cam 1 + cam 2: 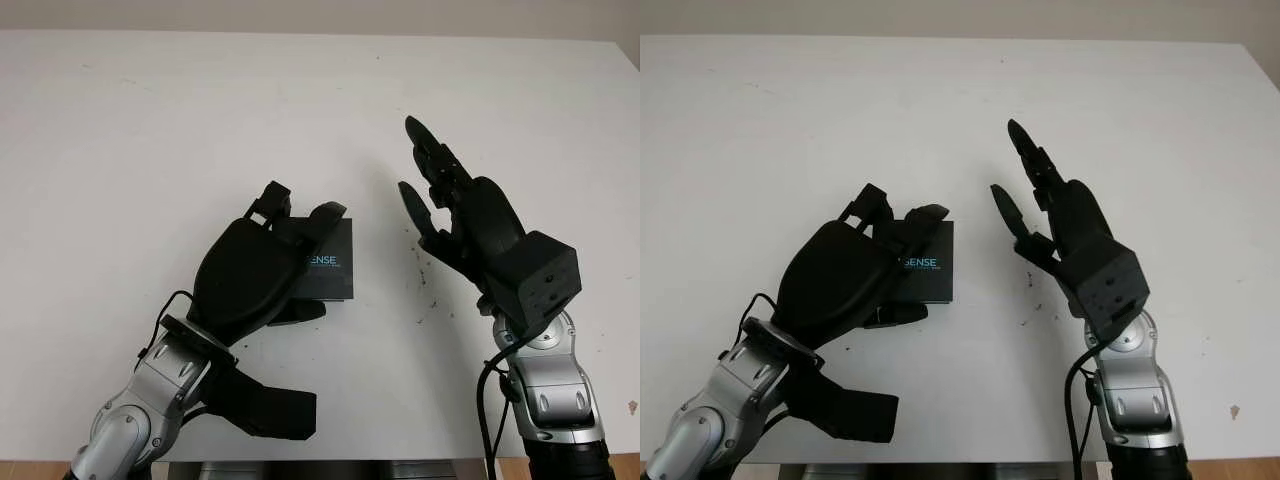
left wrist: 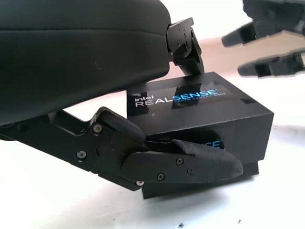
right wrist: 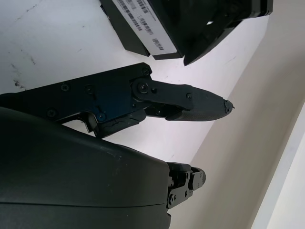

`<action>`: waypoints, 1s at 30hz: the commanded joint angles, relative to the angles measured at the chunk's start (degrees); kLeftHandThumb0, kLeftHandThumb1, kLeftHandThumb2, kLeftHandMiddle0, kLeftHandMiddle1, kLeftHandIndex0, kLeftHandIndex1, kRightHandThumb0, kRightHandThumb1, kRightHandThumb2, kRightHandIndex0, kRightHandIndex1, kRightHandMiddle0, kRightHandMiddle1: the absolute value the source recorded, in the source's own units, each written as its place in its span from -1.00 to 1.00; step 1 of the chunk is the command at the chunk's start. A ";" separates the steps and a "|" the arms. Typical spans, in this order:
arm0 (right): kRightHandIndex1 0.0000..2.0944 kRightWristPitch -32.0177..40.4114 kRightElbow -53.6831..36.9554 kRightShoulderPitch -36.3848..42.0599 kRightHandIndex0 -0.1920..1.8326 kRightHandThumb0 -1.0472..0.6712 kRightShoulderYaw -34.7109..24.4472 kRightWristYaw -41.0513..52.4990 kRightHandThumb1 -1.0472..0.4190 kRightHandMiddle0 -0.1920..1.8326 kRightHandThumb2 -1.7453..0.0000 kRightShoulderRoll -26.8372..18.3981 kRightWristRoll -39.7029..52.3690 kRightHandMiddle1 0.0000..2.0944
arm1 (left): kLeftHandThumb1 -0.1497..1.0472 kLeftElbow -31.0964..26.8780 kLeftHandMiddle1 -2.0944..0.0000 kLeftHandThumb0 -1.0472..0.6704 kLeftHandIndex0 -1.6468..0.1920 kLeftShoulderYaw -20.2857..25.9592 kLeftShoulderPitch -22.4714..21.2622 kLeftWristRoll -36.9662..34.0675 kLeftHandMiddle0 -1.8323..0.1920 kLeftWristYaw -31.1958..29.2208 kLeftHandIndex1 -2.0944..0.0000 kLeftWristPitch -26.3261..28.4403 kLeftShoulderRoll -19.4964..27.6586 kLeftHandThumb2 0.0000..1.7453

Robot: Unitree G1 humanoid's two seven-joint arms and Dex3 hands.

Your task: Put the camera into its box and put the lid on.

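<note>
Box: the black box (image 1: 330, 262) sits on the white table (image 1: 150, 130) near its middle, flat, printed lid up. It looks not fully shut, with the lid on but raised on the base, so I judge the camera to be inside, though that cannot be seen.

Lid: in the left wrist view the lid (image 2: 190, 98) sits raised over the lower part, with a broad strip of the base showing below it. It appears not fully down.

Left hand: the left hand (image 1: 262, 268) covers the box's near side. Its fingers (image 2: 186, 164) are curled around it, one along the side wall and others over the far top edge. The grip holds the lid, probably to keep it from sliding while it is pressed home.

Right hand: the right hand (image 1: 445, 205) is raised just beside the box, apart from it and grasping nothing, with its palm turned toward the box. It looks placed either to give the lid a last push or to clear away.

Task stage: by my reading the work is nearly over. What remains is to press the lid fully down and to release.

Risk: if the left hand lets go at a slant, the light box could shift or the lid could lift at one corner.

Table: small dark specks (image 1: 425, 285) lie on it between the box and the right arm.
</note>
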 commanded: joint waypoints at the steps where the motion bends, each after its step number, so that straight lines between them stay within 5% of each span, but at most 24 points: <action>1: -0.95 -1.01 -0.44 0.22 -0.75 -0.58 -0.20 0.08 -1.00 -0.70 0.39 -0.08 0.46 -0.92 | 1.00 -0.49 -1.00 -0.13 1.00 0.84 -1.91 -3.16 0.75 -0.10 -1.00 -0.10 -0.91 -0.36; 15: -0.95 -0.22 -0.06 -0.60 -0.74 -0.59 -0.04 0.35 -1.00 -0.69 0.39 -0.34 0.64 -0.92 | 1.00 -2.05 -1.00 -0.11 0.93 5.02 -6.90 -16.91 0.70 -11.26 -1.00 1.94 0.40 -0.41; 30: -0.95 -1.00 -0.22 -0.35 -0.74 -0.57 0.32 0.25 -1.00 -0.69 0.39 -0.24 0.17 -0.92 | 1.00 1.78 -1.00 -0.10 0.90 4.60 -9.71 -17.25 0.63 -11.95 -1.00 -1.71 6.11 -0.44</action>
